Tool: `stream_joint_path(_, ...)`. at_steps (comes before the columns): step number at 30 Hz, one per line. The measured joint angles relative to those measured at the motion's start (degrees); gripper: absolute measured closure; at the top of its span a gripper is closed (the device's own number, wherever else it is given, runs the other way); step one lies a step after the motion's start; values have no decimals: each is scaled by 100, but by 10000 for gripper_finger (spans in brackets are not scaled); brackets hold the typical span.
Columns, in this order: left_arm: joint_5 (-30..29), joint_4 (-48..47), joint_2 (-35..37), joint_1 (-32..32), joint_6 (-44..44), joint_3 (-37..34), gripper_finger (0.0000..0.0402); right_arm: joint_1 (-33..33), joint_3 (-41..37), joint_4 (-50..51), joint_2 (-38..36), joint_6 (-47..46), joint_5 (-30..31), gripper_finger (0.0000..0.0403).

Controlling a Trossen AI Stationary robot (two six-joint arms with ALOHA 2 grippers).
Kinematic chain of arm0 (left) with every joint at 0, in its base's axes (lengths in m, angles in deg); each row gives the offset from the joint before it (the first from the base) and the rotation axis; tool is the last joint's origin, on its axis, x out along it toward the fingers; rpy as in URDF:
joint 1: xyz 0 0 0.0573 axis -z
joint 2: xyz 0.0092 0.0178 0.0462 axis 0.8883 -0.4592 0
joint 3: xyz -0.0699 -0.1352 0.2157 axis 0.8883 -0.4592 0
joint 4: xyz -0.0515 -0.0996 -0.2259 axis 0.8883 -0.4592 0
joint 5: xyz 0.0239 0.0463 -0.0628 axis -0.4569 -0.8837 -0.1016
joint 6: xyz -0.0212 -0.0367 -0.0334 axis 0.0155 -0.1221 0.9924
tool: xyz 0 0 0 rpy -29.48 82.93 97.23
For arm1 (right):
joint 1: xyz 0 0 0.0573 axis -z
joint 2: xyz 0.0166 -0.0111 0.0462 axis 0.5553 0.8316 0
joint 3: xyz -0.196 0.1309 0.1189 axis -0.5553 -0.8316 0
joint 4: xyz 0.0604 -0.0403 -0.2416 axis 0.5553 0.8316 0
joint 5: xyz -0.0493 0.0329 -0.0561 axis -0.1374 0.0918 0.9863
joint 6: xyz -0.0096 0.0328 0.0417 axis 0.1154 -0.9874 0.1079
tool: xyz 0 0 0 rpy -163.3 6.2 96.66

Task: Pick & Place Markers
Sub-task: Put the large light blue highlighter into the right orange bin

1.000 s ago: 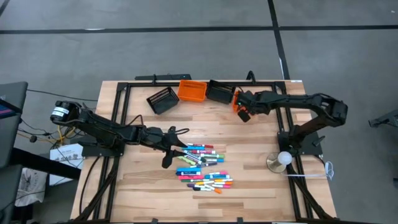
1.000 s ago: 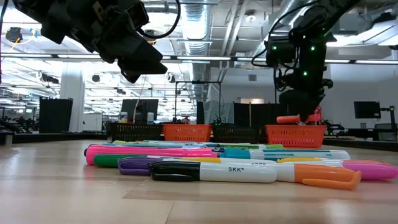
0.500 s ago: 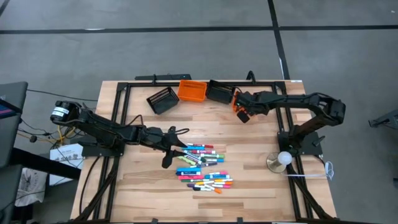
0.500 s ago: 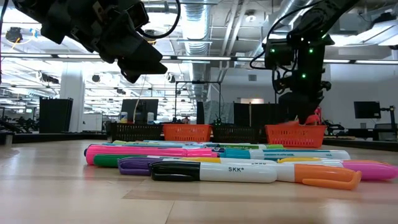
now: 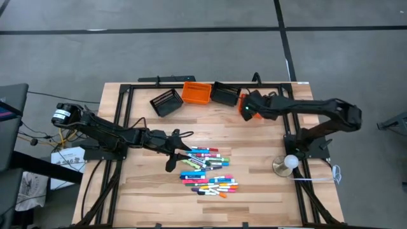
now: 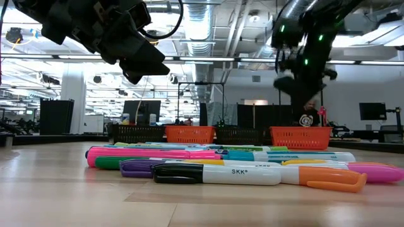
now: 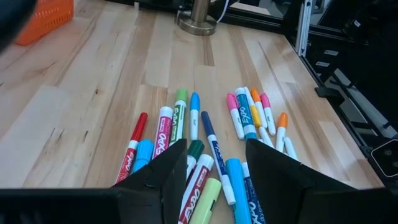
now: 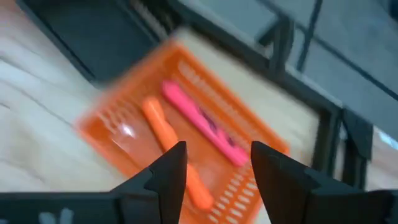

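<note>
Several coloured markers [image 5: 206, 170] lie flat in a loose pile on the wooden table, close up in the low view [image 6: 227, 167]. My left gripper [image 5: 180, 151] hovers open just above the pile's left end, its fingers [image 7: 214, 158] standing over the nearest markers without touching them. My right gripper [image 5: 247, 109] hangs open above a small orange bin [image 8: 124, 118] at the table's far right. On the bin's floor lie a pink marker [image 8: 199, 121] and an orange marker [image 8: 165, 134]. Nothing is between the right fingers [image 8: 217, 165].
Along the far edge stand a black bin [image 5: 166, 102], another orange bin [image 5: 196, 93] and a second black bin [image 5: 224, 95]. A metal stand with a white ball [image 5: 287, 163] sits near the right arm's base. Black frame rails [image 5: 124, 102] border the table.
My right gripper held an orange marker just above the far-right orange bin, let it go into the bin, then rose and turned its wrist. The marker now lies in the bin beside the pink one.
</note>
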Motion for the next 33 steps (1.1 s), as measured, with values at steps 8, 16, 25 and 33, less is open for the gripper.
stream_joint_path(8, 0, -516, -2, 142, -71, 0, 236, -1474, 0, -703, -1031, 76, 37, 246)
stream_joint_path(16, -356, -646, -2, 268, -834, -180, 236, -2839, -2, -728, -1258, 30, 308, 256)
stream_joint_path(25, -1575, -629, -2, 96, -614, -452, 236, -3837, -6, -882, -672, -221, 788, 253)
stream_joint_path(33, -1468, -304, -181, -247, -329, -452, 239, -4213, -6, -883, -335, -644, 1220, 259)
